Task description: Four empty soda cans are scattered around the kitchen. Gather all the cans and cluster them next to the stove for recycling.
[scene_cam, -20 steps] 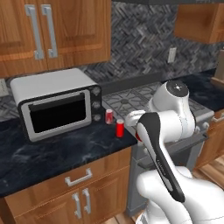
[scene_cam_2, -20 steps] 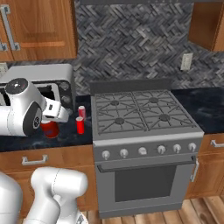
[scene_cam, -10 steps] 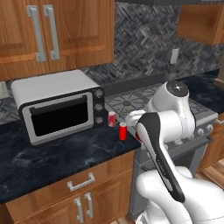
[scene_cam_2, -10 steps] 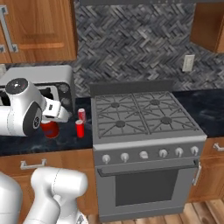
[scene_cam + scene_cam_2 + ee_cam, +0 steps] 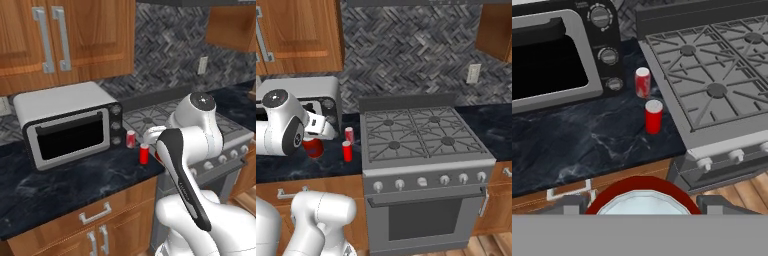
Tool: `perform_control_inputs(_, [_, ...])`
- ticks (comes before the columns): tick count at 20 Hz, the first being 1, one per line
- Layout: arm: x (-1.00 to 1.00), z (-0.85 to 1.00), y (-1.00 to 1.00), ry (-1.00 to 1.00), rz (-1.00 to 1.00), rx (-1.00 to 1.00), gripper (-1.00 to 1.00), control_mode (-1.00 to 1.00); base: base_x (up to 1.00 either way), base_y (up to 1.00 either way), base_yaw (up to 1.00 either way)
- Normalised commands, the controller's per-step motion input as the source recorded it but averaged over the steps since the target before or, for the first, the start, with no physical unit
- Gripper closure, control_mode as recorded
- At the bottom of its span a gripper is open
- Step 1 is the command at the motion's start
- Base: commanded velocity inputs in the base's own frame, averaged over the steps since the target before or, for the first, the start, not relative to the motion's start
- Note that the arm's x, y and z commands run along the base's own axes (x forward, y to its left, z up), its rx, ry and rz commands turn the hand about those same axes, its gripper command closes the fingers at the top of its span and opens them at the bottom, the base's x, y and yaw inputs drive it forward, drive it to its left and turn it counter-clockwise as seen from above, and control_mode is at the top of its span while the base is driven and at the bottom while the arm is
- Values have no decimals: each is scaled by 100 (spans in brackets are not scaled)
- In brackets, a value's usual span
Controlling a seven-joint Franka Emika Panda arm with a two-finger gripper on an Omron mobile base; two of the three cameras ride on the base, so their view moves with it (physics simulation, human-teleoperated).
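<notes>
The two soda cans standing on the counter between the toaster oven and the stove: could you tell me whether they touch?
Apart. The hand view shows dark counter between the red-and-white can and the plain red can.

Three soda cans (image 5: pixel 653 116) (image 5: pixel 642 82) (image 5: pixel 312 147), one stove (image 5: pixel 426 137), perhaps one toaster oven (image 5: pixel 70 127)

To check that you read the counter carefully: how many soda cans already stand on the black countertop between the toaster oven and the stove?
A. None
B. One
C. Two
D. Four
C: a red-and-white can stands near the toaster oven, and a plain red can stands in front of it, both upright on the countertop left of the stove.
</notes>
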Motion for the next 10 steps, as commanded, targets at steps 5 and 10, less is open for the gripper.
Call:
perform_control_inputs(5, [0, 0, 0, 0, 0, 0, 100, 100, 26, 10, 0])
perform_control_inputs(10, [0, 0, 0, 0, 0, 0, 100, 100, 29, 10, 0])
